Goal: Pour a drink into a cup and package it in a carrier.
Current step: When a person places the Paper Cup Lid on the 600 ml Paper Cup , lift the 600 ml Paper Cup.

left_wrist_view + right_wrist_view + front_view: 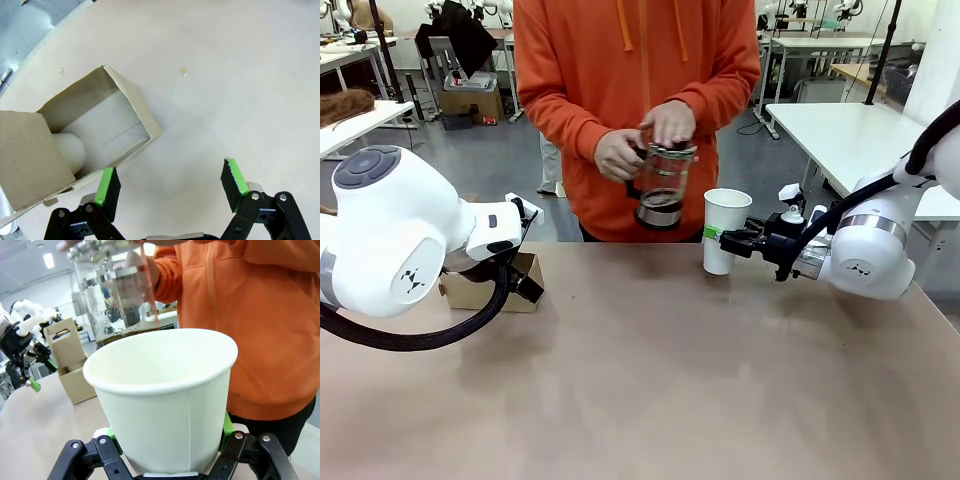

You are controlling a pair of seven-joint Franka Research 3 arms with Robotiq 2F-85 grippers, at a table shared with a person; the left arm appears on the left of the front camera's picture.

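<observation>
White cup (726, 212), one, grasped by right hand (720, 237), one drink jug (662, 185), one carrier (144, 116), left hand (170, 179) released.

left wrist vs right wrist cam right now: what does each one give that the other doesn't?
Left wrist: looks down into a carrier pocket with a white rounded object inside. The left claw is open over the table beside it.
Right wrist: the cup, with nothing visible inside, is gripped in the right claw. Behind it, a person in orange holds the jug, with the drink low inside.
Both: carrier, table, left claw.
</observation>
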